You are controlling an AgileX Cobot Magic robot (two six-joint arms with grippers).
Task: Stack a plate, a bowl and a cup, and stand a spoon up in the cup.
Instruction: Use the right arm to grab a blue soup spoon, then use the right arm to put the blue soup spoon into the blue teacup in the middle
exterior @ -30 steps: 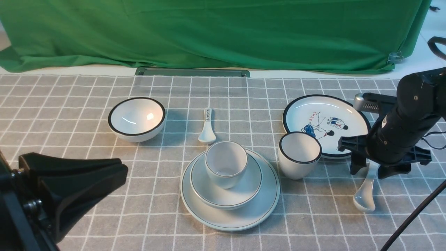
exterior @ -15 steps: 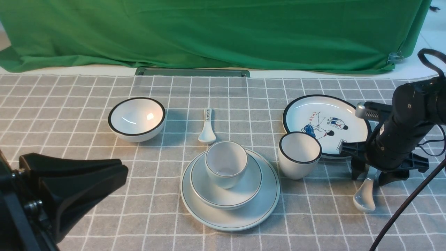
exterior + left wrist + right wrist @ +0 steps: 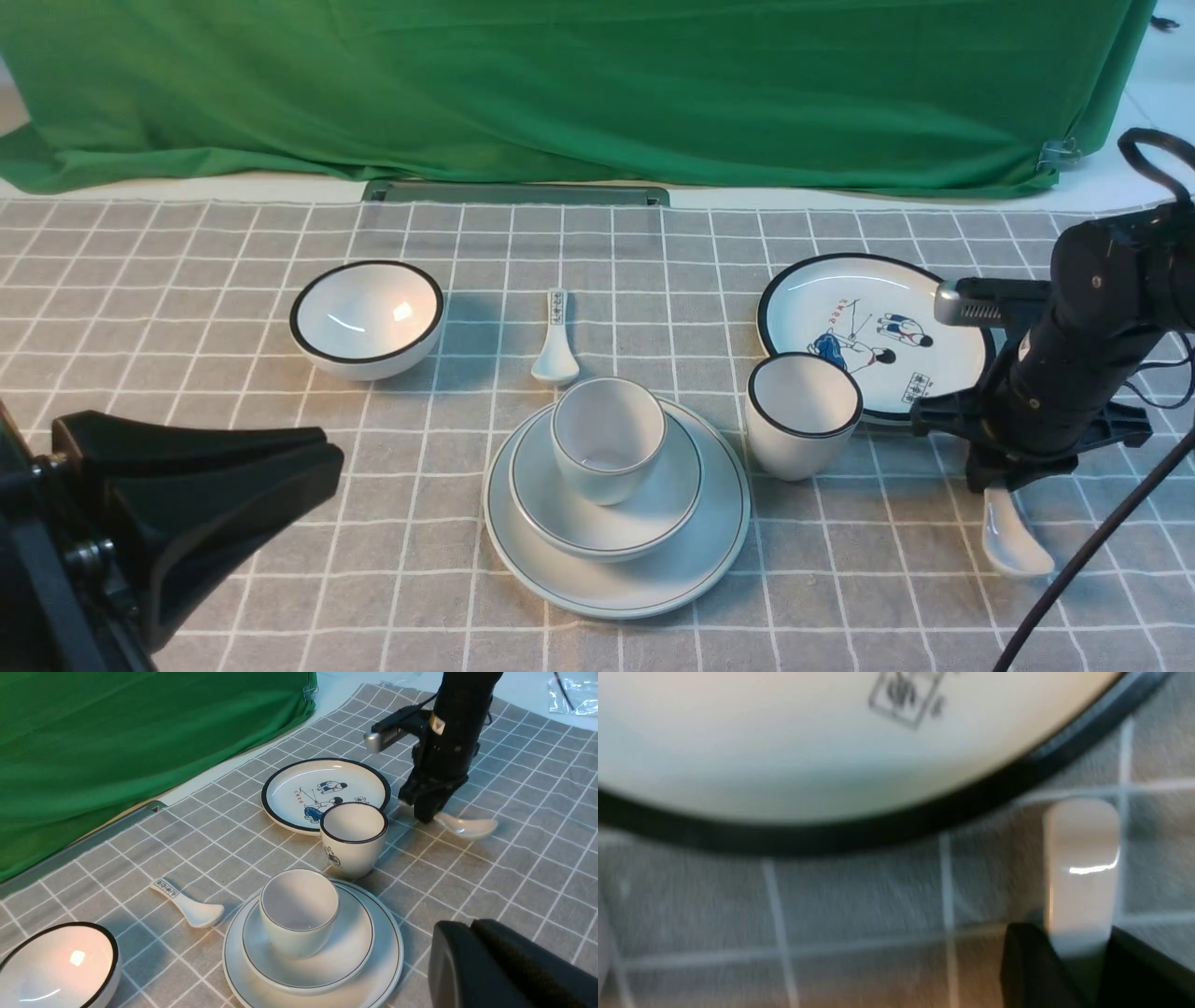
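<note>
the worktop (image 3: 187, 280) wears a grey checked cloth. the left tool (image 3: 329, 457) looms at the near left corner, jaws pressed together on nothing, its body cut off by the frame edge. at near centre the plate (image 3: 653, 588) carries the bowl (image 3: 653, 523), which carries the cup (image 3: 607, 439); the bowl hides the plate's middle. on the right, the right tool (image 3: 1004, 483) is clamped on the spoon (image 3: 1016, 553), covering its handle so only the scoop shows, near the cartoon plate (image 3: 868, 299). that plate's boxed stamp and red writing are too small to read.
</note>
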